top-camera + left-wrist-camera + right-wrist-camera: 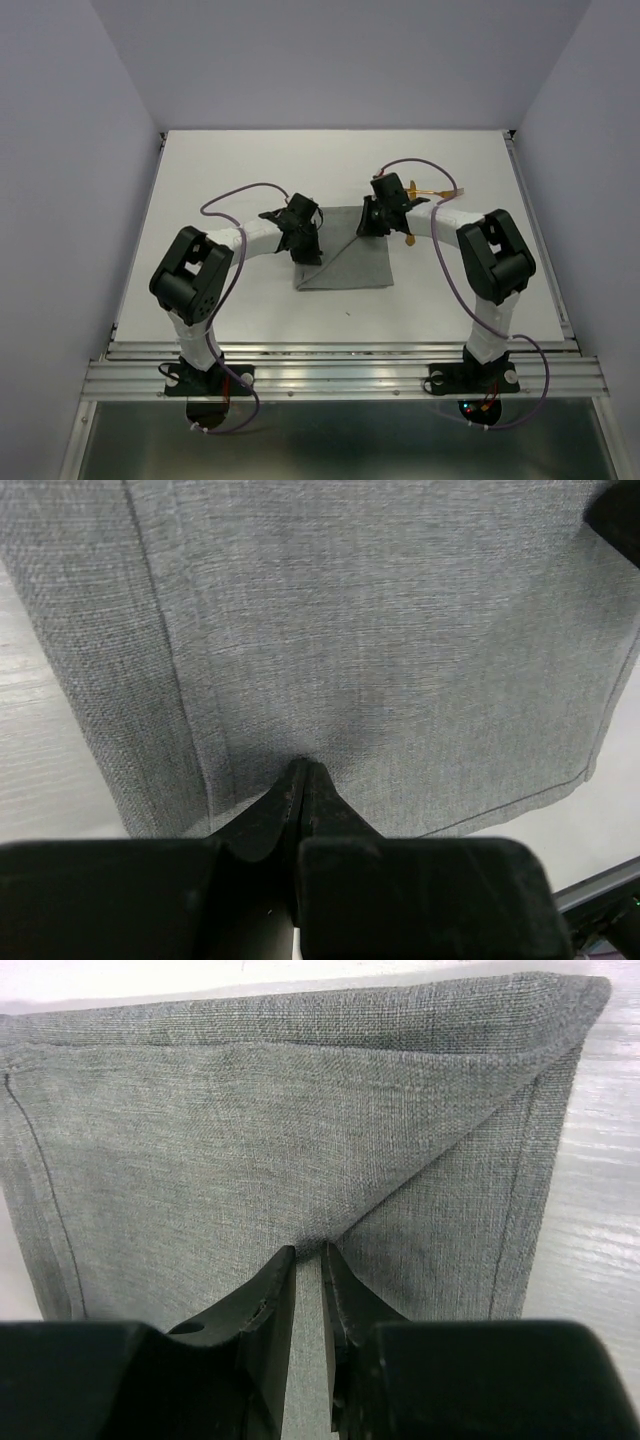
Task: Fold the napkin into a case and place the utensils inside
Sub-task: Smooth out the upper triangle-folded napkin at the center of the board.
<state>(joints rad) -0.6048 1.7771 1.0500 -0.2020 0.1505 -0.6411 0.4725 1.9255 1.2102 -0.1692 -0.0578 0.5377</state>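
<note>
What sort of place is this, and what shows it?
Probably a robotics lab test cell: a white table boxed in by bare walls, two arms bolted to a metal rail, and only a napkin and utensils laid out.

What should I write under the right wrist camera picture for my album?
The right gripper pinches a folded flap of the grey napkin on the white table.

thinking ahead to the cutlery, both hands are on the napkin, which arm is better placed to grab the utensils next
Right. The utensils lie close beside the right hand, on its side of the table. The left hand is over the napkin on the opposite side, farther from them.
</note>
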